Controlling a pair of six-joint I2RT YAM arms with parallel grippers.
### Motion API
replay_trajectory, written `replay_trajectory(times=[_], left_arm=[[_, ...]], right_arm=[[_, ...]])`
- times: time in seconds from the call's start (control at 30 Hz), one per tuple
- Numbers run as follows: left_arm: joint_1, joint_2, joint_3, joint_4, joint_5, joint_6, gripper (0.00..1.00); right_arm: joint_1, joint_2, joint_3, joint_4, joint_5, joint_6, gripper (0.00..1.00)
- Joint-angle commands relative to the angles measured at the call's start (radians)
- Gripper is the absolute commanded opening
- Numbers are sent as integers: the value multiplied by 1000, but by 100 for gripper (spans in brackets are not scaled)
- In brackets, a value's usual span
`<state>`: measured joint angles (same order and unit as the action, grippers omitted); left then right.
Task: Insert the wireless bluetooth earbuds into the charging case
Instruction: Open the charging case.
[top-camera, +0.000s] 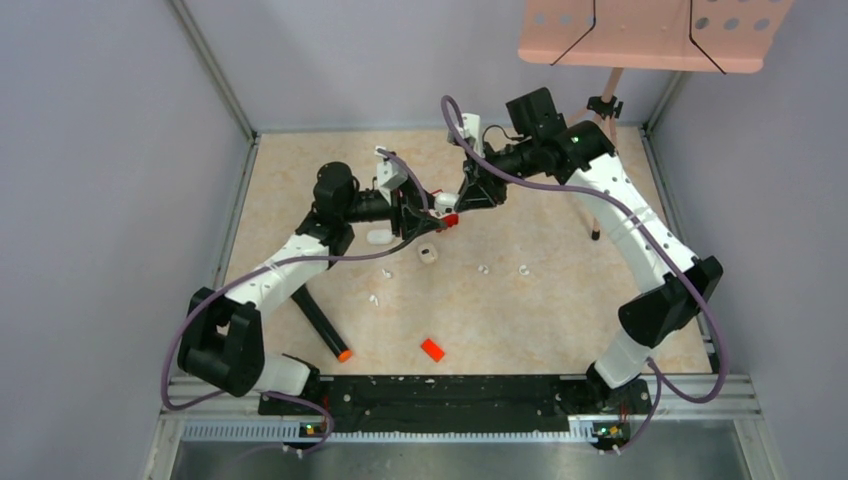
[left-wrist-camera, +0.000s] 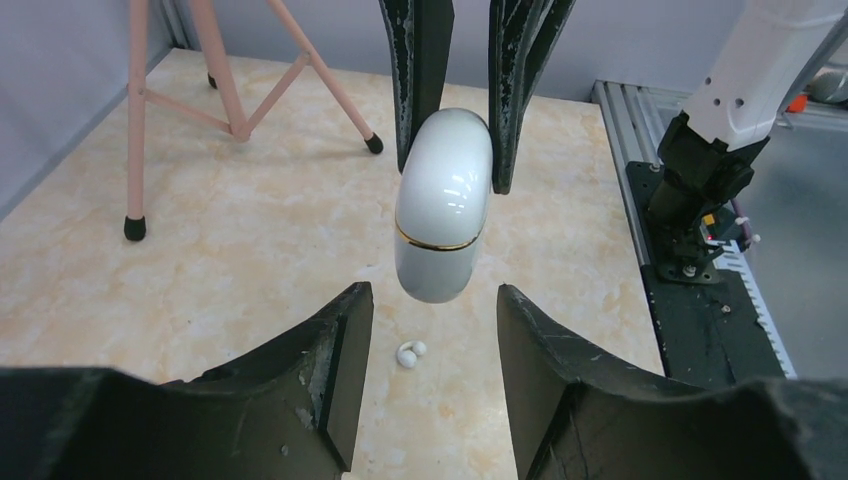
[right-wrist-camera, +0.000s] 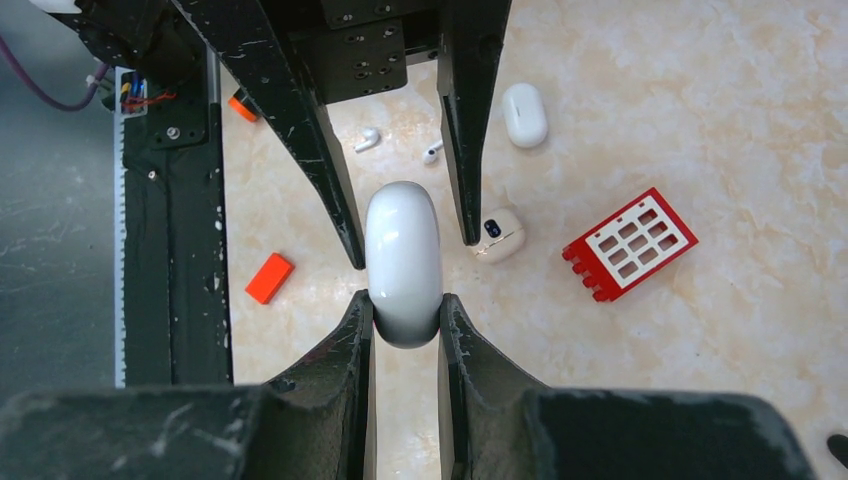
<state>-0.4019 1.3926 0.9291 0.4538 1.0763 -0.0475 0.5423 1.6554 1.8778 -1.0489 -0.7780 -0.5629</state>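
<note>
My right gripper (right-wrist-camera: 405, 305) is shut on one end of a closed white charging case (right-wrist-camera: 402, 260) and holds it in the air above the table. My left gripper (left-wrist-camera: 433, 330) is open, its fingers (right-wrist-camera: 320, 150) on either side of the case's (left-wrist-camera: 443, 205) other end without touching it. In the top view both grippers meet at the table's middle rear, left (top-camera: 425, 212) and right (top-camera: 455, 202). Small white earbuds lie loose on the table (top-camera: 387, 273) (top-camera: 484, 268) (top-camera: 523, 269); two show in the right wrist view (right-wrist-camera: 367, 139) (right-wrist-camera: 432, 152).
A second white case (right-wrist-camera: 524, 114) and a small closed beige case (right-wrist-camera: 499, 235) lie on the table. A red block (right-wrist-camera: 630, 243) lies under the grippers. An orange-red chip (top-camera: 432, 349) and a black marker (top-camera: 325, 325) lie near the front. A pink tripod stand (top-camera: 621, 36) is at the back right.
</note>
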Motion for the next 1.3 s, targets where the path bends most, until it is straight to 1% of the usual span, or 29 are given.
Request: replay_trajectory(times=[0.0, 0.17, 0.33, 0.57, 0.7, 0.77, 0.87, 0.9, 0.93, 1.0, 1.03, 1.1, 1.27], left_arm=[[-2, 19, 27, 122, 9, -102, 54], [-1, 40, 43, 158, 19, -148, 51], [-2, 54, 57, 162, 26, -162, 51], [-2, 67, 62, 182, 25, -195, 46], [-1, 71, 63, 183, 26, -194, 35], [-2, 77, 65, 183, 28, -195, 23], [-2, 89, 71, 190, 35, -212, 9], [-1, 93, 71, 196, 35, -216, 3], [-1, 95, 70, 202, 35, -218, 0], [-2, 95, 67, 215, 33, -216, 0], [-2, 96, 67, 220, 34, -216, 0], [-3, 97, 68, 222, 46, -205, 0], [-6, 101, 75, 213, 86, -151, 0]], right_arm=[[9, 16, 73, -36, 10, -39, 0], [9, 25, 74, -37, 20, -33, 0], [12, 40, 77, -36, 25, -31, 0], [22, 53, 84, -34, 33, -29, 0], [24, 56, 86, -26, 34, -22, 0], [24, 56, 85, -21, 38, -20, 0], [24, 56, 83, -16, 46, -11, 6], [24, 57, 82, -11, 51, 1, 10], [24, 59, 83, -9, 56, 13, 15], [24, 65, 82, -4, 60, 44, 31], [24, 69, 82, -2, 59, 59, 35], [22, 74, 78, 13, 61, 93, 37], [-11, 87, 87, 63, 54, 194, 37]])
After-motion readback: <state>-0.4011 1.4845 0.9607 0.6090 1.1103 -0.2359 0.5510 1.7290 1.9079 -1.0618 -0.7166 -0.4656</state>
